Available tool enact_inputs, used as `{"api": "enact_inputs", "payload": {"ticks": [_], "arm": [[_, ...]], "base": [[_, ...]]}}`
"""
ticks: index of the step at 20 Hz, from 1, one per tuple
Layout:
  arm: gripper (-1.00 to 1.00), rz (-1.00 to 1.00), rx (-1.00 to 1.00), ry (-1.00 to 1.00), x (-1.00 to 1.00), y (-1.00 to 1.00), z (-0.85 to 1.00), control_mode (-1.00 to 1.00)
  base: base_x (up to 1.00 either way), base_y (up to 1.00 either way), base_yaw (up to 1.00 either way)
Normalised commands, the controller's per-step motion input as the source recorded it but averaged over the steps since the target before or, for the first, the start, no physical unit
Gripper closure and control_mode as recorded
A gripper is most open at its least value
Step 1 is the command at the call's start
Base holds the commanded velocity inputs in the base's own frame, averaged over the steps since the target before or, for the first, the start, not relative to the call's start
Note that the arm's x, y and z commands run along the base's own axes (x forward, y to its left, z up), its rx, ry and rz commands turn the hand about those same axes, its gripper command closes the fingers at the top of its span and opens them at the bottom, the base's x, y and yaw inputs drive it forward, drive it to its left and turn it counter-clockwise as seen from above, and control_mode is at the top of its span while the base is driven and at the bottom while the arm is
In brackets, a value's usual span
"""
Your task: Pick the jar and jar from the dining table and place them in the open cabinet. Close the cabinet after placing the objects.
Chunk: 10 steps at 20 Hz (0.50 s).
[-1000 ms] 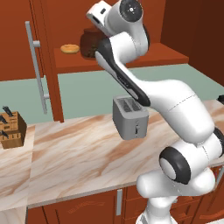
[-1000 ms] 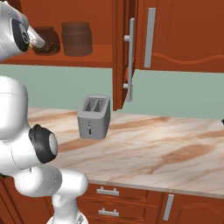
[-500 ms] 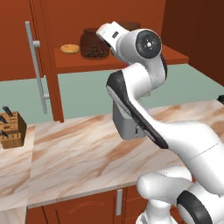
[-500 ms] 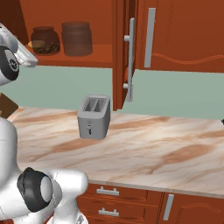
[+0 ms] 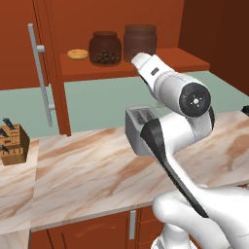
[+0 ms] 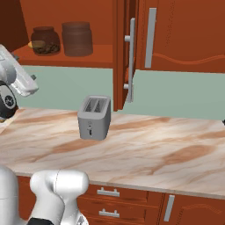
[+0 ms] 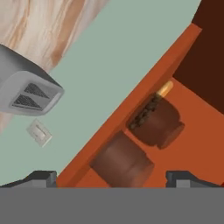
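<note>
Both jars stand side by side on the shelf point(image 5: 97, 69) of the open red-brown cabinet. The rounded jar with brown pieces point(image 5: 105, 48) point(image 6: 44, 40) point(image 7: 157, 120) is on the left, and the taller smoky cylinder jar point(image 5: 140, 43) point(image 6: 77, 38) point(image 7: 122, 164) is to its right. My gripper point(image 7: 111, 177) is open with nothing between its fingers. It points at the shelf from a short way in front of the taller jar, touching neither jar. The arm's white end point(image 5: 146, 68) hangs just below and in front of that jar.
A small tan item point(image 5: 77, 54) lies left of the rounded jar. The cabinet doors stand open, with bar handles point(image 5: 41, 75) point(image 6: 131, 59). A grey toaster point(image 5: 138, 129) point(image 6: 94, 117) sits on the marble counter point(image 5: 87, 170) under the shelf. A knife block point(image 5: 10, 141) is far left.
My hand has drawn back and down from the shelf, where it was up against the jars a second ago. The jars stay on the shelf.
</note>
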Motion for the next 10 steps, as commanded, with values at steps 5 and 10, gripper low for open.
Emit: {"api": "enact_inputs", "payload": {"ticks": [5, 10], "arm": [[-1.00, -0.17, 0.10, 0.03, -0.79, -0.37, -0.11, -1.00], [-1.00, -0.16, 0.14, 0.11, -0.63, -0.42, -0.12, -1.00]], "base": [[0.00, 0.00, 0.00], [0.00, 0.00, 0.00]]}}
